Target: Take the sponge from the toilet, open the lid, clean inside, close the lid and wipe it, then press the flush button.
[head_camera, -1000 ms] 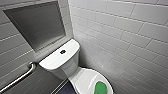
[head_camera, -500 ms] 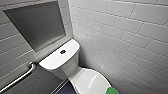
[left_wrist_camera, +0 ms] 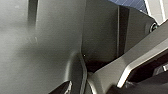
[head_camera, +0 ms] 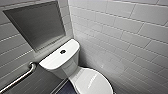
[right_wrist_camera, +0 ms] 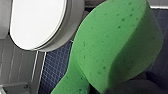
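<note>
One lid (head_camera: 93,81), lying shut, one flush button (head_camera: 63,51) and one grab bar (head_camera: 20,77) are seen in the head view. In the right wrist view, one sponge (right_wrist_camera: 112,45) is pinched by the right end effector (right_wrist_camera: 117,88), raised over the blue floor (right_wrist_camera: 57,67) beside the lid. The left end effector's state cannot be told.

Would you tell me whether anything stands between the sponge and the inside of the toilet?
Yes: the lid lies shut, so the sponge cannot reach inside the toilet. Nothing else visible blocks it.
</note>
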Tool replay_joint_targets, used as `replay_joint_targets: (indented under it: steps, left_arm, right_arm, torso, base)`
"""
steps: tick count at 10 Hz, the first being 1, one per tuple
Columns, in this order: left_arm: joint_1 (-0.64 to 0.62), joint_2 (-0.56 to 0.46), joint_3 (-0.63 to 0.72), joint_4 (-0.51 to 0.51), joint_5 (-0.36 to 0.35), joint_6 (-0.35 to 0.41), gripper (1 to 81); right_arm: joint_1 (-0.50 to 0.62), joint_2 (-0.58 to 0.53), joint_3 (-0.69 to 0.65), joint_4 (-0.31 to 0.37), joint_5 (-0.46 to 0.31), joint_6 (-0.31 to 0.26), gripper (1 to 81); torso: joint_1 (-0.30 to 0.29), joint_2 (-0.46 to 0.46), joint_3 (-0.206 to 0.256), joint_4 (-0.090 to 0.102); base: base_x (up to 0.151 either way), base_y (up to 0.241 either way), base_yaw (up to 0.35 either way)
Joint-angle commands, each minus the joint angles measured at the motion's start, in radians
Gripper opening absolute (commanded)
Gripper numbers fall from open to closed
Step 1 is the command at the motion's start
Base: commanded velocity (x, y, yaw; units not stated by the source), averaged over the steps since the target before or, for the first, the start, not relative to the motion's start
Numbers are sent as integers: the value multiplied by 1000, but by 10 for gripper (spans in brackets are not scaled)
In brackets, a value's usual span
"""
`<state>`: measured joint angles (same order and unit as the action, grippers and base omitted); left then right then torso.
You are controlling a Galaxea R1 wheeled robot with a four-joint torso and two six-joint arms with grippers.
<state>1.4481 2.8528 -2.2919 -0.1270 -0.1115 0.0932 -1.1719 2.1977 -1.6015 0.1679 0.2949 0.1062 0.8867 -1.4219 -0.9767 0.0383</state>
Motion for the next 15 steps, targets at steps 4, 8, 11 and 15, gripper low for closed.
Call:
replay_joint_targets:
  steps: [4,8,11,15]
  left_arm:
    - [-36,-36,54,4,79,2,811]
    - [-54,-28,54,6,81,2,811]
    - [-54,-27,55,6,81,2,811]
    - [-54,-25,55,6,81,2,811]
  right_arm:
    - [-203,72,-216,-4,-39,0,10]
    - [-355,217,-388,-63,-51,-10,10]
    - [-371,247,-409,-67,-53,-10,10]
    - [-369,247,-406,-67,-54,-10,10]
  torso:
    - [-18,36,0,0]
    - [-18,32,0,0]
    - [-18,32,0,0]
    - [-20,32,0,0]
  base:
    - [0,0,0]
    - [0,0,0]
    - [-21,0,0]
    - [-74,0,0]
